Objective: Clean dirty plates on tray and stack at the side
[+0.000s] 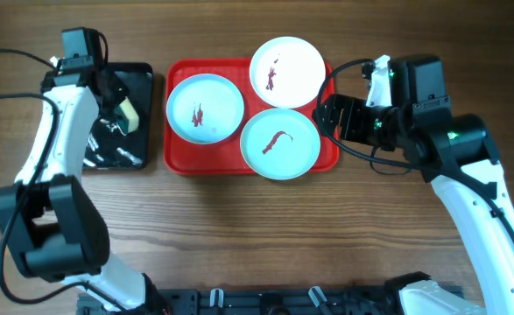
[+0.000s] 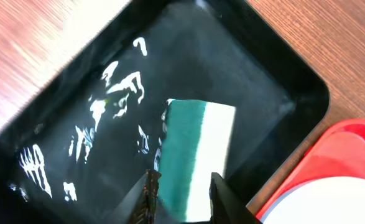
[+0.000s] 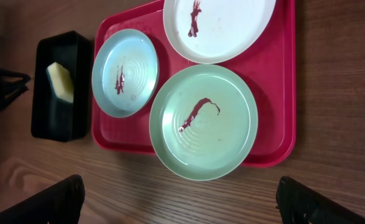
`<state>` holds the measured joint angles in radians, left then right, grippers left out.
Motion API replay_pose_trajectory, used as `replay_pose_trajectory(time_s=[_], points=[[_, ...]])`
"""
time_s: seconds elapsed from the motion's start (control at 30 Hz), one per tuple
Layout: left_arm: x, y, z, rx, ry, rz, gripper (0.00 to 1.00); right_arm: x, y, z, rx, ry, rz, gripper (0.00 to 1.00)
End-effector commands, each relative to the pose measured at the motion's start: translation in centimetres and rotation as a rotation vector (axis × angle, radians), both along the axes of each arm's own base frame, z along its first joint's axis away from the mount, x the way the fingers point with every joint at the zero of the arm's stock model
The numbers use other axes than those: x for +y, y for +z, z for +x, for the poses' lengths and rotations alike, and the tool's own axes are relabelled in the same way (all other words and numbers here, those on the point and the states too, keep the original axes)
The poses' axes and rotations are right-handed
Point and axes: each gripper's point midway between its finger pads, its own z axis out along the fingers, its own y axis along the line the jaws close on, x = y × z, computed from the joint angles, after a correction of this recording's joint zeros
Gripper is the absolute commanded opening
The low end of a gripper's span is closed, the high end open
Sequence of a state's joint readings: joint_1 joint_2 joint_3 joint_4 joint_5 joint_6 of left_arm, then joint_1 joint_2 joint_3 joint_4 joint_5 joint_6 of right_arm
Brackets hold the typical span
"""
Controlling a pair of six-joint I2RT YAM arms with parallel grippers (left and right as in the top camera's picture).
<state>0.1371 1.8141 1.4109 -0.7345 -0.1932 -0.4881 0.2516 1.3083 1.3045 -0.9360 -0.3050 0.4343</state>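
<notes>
The red tray holds three plates, each with a reddish-brown smear. A pale blue plate sits at the left. A white plate sits at the back right. A pale greenish-white plate sits at the front. My left gripper is over the black tray and part open above a green-and-white sponge. My right gripper is open and empty by the red tray's right edge.
A smaller black rectangular tray with wet glints lies left of the red tray. The sponge also shows in the right wrist view. Bare wood table lies in front of the trays.
</notes>
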Motion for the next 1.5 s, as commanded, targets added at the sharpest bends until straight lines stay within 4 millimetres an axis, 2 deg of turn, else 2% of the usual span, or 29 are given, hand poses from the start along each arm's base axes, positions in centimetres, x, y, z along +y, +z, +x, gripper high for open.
replay_pose_trajectory(time_s=[0.0, 0.07, 0.1, 0.2, 0.27, 0.33, 0.37, 0.4, 0.53, 0.67, 0.83, 0.93, 0.97, 1.23, 1.27, 1.47], points=[[0.8, 0.1, -0.9, 0.047, -0.031, 0.068, 0.30, -0.3, 0.4, 0.5, -0.008, -0.023, -0.007, 1.00], [0.5, -0.3, -1.0, 0.048, -0.007, 0.040, 0.43, -0.3, 0.4, 0.5, -0.009, -0.023, -0.006, 0.99], [0.2, -0.5, -0.9, 0.043, 0.003, 0.014, 0.43, -0.3, 0.4, 0.5, -0.009, -0.023, -0.006, 1.00], [-0.8, -1.4, -0.6, 0.040, 0.008, -0.062, 0.20, -0.3, 0.4, 0.5, -0.008, -0.023, -0.006, 1.00], [-1.4, -2.1, -0.3, 0.041, -0.006, -0.097, 0.11, -0.3, 0.4, 0.5, -0.008, -0.023, -0.006, 1.00], [-1.8, -3.0, 0.2, 0.044, -0.017, -0.124, 0.10, -0.3, 0.4, 0.5, -0.008, -0.023, -0.006, 1.00], [-1.9, -3.6, 0.4, 0.049, -0.019, -0.131, 0.15, -0.3, 0.4, 0.5, -0.008, -0.023, -0.006, 1.00], [-1.9, -4.6, 0.6, 0.059, -0.021, -0.135, 0.32, -0.3, 0.4, 0.5, -0.008, -0.023, -0.006, 1.00], [-1.7, -6.7, 1.5, 0.082, -0.095, -0.106, 0.68, -0.3, 0.4, 0.5, -0.008, -0.023, -0.006, 1.00], [-1.0, -7.7, 2.3, 0.101, -0.226, -0.019, 0.79, -0.4, 0.2, 0.4, 0.000, -0.023, -0.008, 1.00], [-0.7, -7.7, 3.2, 0.097, -0.353, 0.051, 0.79, -0.4, 0.2, 0.2, 0.006, -0.023, -0.010, 1.00], [-0.7, -7.5, 3.7, 0.094, -0.430, 0.091, 0.74, -0.4, 0.2, 0.2, 0.006, -0.023, -0.010, 1.00], [-0.7, -7.5, 3.7, 0.097, -0.447, 0.099, 0.69, -0.4, 0.2, 0.2, 0.006, -0.024, -0.010, 1.00], [-0.7, -7.6, 3.3, 0.117, -0.463, 0.099, 0.10, -0.4, 0.2, 0.3, 0.003, -0.023, -0.010, 1.00], [-0.7, -7.6, 3.3, 0.116, -0.464, 0.099, 0.07, -0.4, 0.2, 0.3, 0.003, -0.023, -0.010, 1.00], [-0.7, -7.8, 3.3, 0.119, -0.463, 0.098, 0.04, -0.4, 0.2, 0.3, 0.003, -0.023, -0.009, 1.00]])
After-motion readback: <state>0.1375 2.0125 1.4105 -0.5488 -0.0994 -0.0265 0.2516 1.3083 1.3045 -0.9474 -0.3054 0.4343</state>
